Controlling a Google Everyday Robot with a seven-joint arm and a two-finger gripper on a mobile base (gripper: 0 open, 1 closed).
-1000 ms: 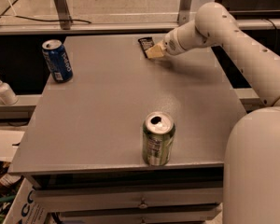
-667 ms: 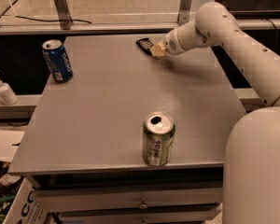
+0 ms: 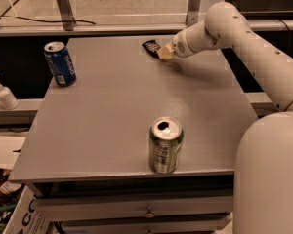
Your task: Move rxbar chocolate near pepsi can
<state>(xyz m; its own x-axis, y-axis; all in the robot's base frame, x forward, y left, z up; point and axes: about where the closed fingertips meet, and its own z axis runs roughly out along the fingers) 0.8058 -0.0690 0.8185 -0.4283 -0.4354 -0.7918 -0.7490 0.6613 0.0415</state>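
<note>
The rxbar chocolate (image 3: 150, 47) is a small black bar at the far middle of the grey table (image 3: 117, 111). My gripper (image 3: 162, 52) reaches in from the right and is shut on the bar's right end, holding it just above the tabletop. The bar sticks out to the left of the fingers. The pepsi can (image 3: 60, 63) is blue with a silver top and stands upright at the far left corner of the table, well to the left of the bar.
A green can (image 3: 165, 146) with a silver top stands upright near the table's front edge. A white pump bottle (image 3: 4, 94) stands on a lower ledge to the left. A metal rail and posts run behind the table.
The gripper has stayed in place and the bar has turned very slightly. The two cans have not moved.
</note>
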